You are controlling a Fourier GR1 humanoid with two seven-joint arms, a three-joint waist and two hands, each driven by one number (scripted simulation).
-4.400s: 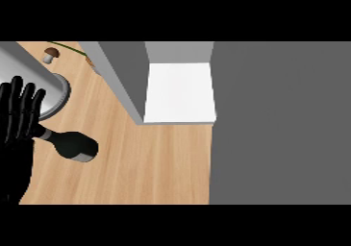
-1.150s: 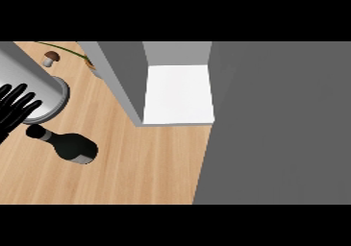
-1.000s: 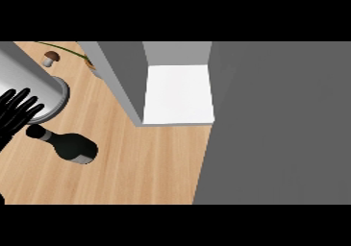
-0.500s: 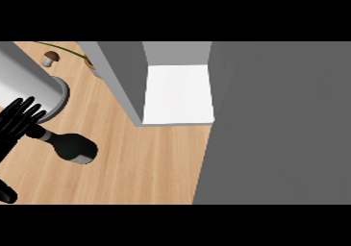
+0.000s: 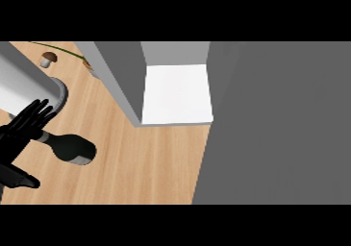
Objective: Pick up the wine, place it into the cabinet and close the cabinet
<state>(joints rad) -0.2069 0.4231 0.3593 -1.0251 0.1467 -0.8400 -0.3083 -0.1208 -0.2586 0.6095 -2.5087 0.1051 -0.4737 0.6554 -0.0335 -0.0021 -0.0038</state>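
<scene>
Head view shows my left hand (image 5: 20,133) at the left edge, black and matte, its fingers (image 5: 37,111) straight and fanned a little apart, closed round nothing. They lie behind the neck of the wine bottle (image 5: 71,146), which sits on the pale wooden counter (image 5: 149,163) just right of my palm and well left of the cabinet (image 5: 119,81).

The bottle is dark, almost black, with a rounded, smooth body; its far end, pointing down and right, shows a paler grey label patch, and a short greyish stretch of neck runs up-left in front of my hand. The black top is in front of my hand, and I cannot tell whether my fingers touch the neck or hover behind it.

The counter has fine straight grain. The cabinet is flat grey panelling with a plain white shelf (image 5: 178,93) showing inside. A smooth grey cylinder (image 5: 18,89) is cut off by the left edge above my fingers. A small brown-capped mushroom (image 5: 46,59) lies near the top. My thumb juts out low at the left; the forearm is mostly out of frame.
</scene>
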